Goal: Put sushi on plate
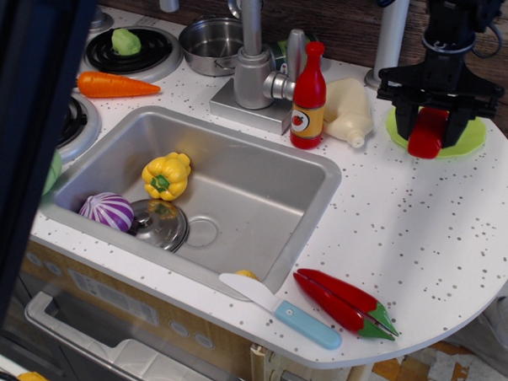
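Observation:
The red sushi (427, 133) is held between the black fingers of my gripper (437, 117), which is shut on it. It hangs just over the light-green plate (463, 141) at the back right of the counter, by the plate's front edge. I cannot tell whether the sushi touches the plate. The arm rises straight up from the gripper and hides the plate's middle.
A red bottle (308, 96) stands and a cream bottle (348, 111) lies left of the plate. A red chili pepper (345, 301) and a blue-handled knife (284, 311) lie at the front edge. The sink (263, 198) holds a yellow pepper (166, 175) and a purple onion (106, 211). A dark blurred bar (28, 141) covers the left side.

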Controlling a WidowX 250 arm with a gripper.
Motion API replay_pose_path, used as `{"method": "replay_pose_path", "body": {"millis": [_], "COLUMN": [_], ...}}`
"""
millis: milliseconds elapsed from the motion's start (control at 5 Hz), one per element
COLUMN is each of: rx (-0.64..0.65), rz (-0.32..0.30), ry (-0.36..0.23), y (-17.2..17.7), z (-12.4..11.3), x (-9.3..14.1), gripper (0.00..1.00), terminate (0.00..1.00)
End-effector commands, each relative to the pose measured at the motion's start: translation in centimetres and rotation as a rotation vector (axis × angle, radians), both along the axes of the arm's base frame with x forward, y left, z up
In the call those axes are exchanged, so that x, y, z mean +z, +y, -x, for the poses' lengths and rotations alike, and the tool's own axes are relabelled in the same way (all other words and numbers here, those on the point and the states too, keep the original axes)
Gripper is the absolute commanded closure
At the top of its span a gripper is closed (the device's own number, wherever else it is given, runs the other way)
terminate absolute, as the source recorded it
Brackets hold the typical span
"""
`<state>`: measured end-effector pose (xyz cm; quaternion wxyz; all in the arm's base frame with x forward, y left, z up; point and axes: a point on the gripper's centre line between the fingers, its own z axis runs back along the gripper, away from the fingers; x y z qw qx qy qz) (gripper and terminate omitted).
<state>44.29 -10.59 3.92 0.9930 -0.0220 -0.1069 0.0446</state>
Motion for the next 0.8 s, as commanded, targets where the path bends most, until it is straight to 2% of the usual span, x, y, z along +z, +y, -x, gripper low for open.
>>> {"method": "replay_pose_path", "body": {"millis": [0, 200, 400, 600], "rx": [-0.052, -0.087, -0.069, -0.069], "rz": [0.008, 0.034, 0.047, 0.047], "ry": [-0.118, -0.129, -0.145, -0.145], "y": [1.0, 0.7, -0.1, -0.1], "z": [-3.1, -4.1, -3.7, -3.7], "x": [2.3, 2.7, 2.3, 2.3], "gripper": [1.00, 1.00, 0.00, 0.00], "terminate": [0.00, 0.00, 0.00, 1.00]}}
